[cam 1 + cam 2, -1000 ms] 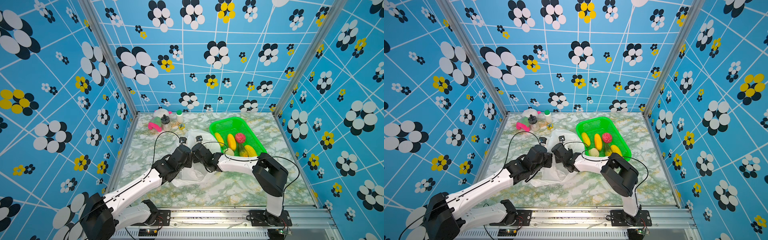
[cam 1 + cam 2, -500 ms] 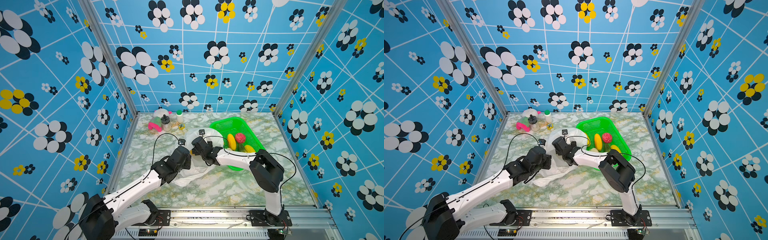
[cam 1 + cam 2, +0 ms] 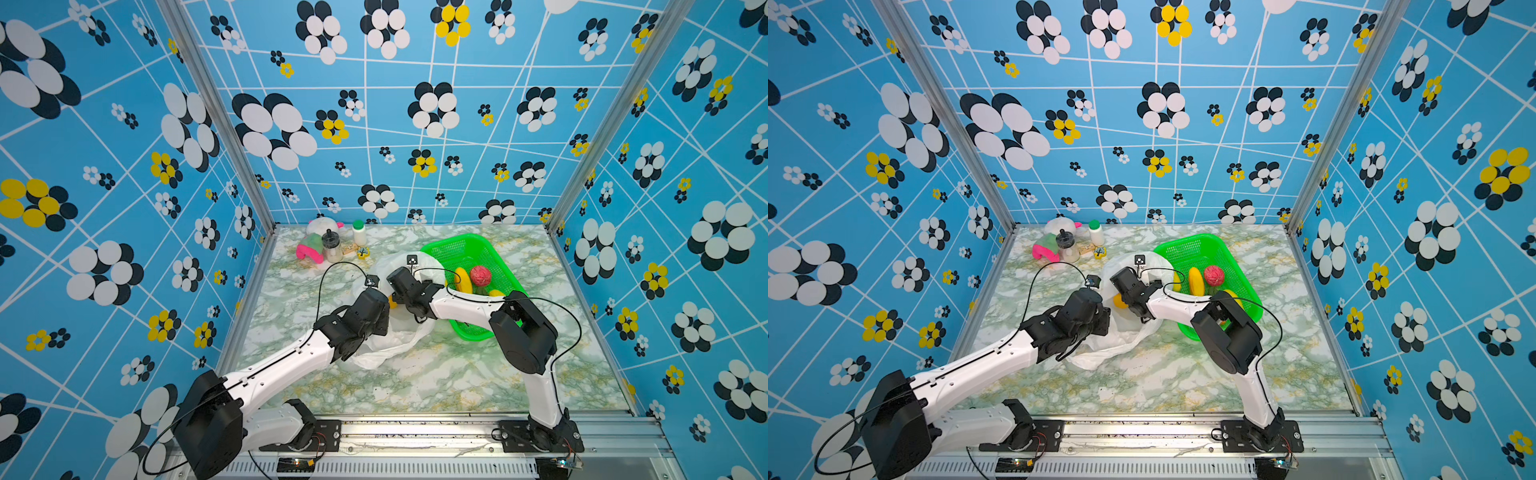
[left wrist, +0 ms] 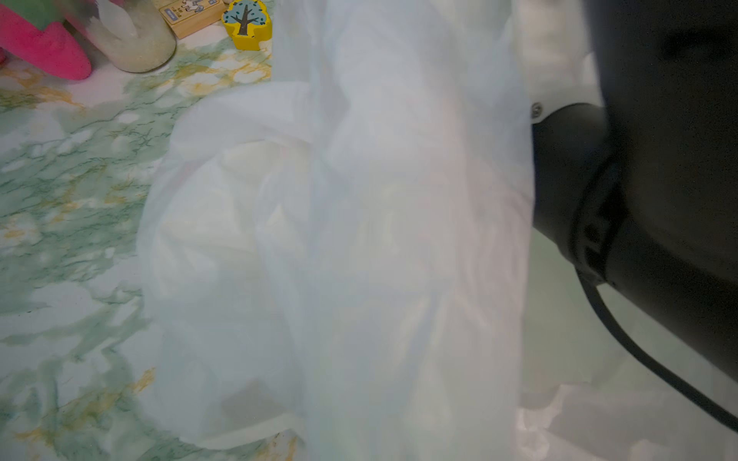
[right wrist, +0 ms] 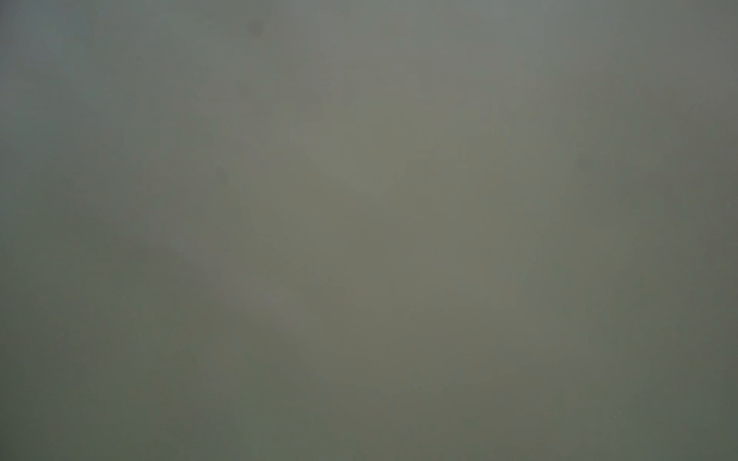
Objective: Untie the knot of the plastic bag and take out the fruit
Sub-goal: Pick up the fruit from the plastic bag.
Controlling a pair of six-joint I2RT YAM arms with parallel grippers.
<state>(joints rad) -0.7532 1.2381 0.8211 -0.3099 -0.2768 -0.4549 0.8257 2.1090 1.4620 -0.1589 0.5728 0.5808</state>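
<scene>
**Step in hand: fruit removal.** You may judge the knot undone, since the bag gapes.

- **Left gripper:** On the far side of the bag from the green basket [image 3: 457,243], the left gripper [image 3: 384,309] is pressed together. It appears to pinch film of the plastic bag [image 3: 405,332], which the left wrist view shows stretched across the lens.
- **Bag:** It lies crumpled against the basket's rim, thin, translucent white and slack.
- **Fruit in the bag:** One orange fruit [image 3: 1120,301] shows inside it, near the basket.
- **Right gripper:** The right gripper [image 3: 395,279] reaches into the bag. Its jaws are hidden and its wrist view is blank grey, so you cannot tell their spread.
- **Fruit in the basket:** A yellow fruit [image 3: 462,279] and a red lumpy fruit [image 3: 480,275] lie there.

**Next:** close on the orange fruit without catching film.
</scene>
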